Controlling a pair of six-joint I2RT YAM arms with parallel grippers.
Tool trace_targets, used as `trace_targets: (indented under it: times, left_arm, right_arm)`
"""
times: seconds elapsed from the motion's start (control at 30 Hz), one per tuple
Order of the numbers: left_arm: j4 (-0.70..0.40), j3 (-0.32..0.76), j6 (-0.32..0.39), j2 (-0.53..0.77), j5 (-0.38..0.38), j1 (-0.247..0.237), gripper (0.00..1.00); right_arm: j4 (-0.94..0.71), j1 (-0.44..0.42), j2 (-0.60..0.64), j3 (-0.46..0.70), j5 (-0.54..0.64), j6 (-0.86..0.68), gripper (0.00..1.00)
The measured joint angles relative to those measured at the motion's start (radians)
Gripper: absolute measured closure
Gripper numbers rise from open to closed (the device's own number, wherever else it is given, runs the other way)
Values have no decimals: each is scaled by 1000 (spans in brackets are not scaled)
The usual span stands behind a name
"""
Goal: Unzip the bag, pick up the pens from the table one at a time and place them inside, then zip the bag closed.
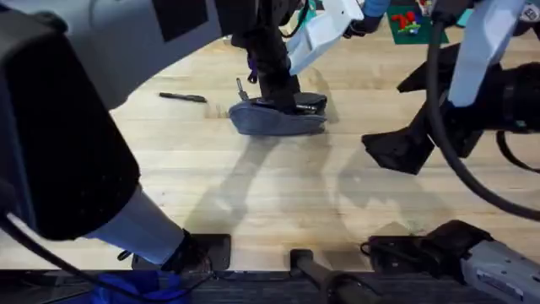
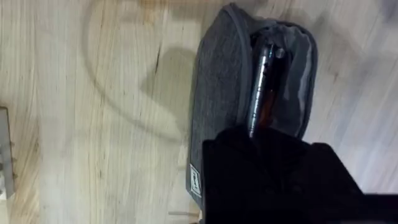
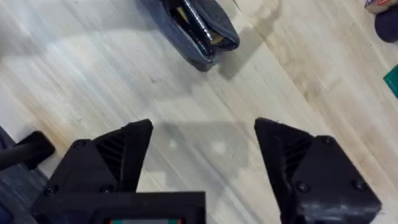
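The grey-blue pencil pouch [image 1: 278, 120] is lying unzipped on the wooden table [image 1: 253, 194], with pens inside. The left gripper [image 1: 283, 100] is standing over the pouch; its fingers are shut. The black pen [image 1: 183, 97] is lying apart, to the pouch's left. The right gripper [image 3: 205, 155] is hanging spread wide, empty.

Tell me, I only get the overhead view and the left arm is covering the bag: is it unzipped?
Observer: Yes. In the left wrist view the bag gapes open along its top.
Operator: Anything in it?
Observer: At least two pens lie lengthwise inside. The right wrist view also shows the right pincer open over bare table, holding nothing.
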Motion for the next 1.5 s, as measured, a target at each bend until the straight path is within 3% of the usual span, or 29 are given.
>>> trace_targets:
  times: [0.13, 0.3, 0.37, 0.5, 0.57, 1.17, 1.5]
  left_arm:
    - [0, 0, 0, 0, 0, 0, 873]
    - [0, 0, 0, 0, 0, 0, 617]
    - [1, 0, 0, 0, 0, 0, 479]
    - [4, 0, 0, 0, 0, 0, 66]
    - [4, 0, 0, 0, 0, 0, 11]
    - [-11, 12, 0, 0, 0, 0, 6]
    - [-167, 202, 0, 0, -13, 15, 6]
  right_arm:
    - [0, 0, 0, 0, 0, 0, 5]
    - [0, 0, 0, 0, 0, 0, 5]
    - [0, 0, 0, 0, 0, 0, 5]
    - [0, 0, 0, 0, 0, 0, 6]
    - [0, 0, 0, 0, 0, 0, 6]
    - [0, 0, 0, 0, 0, 0, 5]
    - [0, 0, 0, 0, 0, 0, 6]
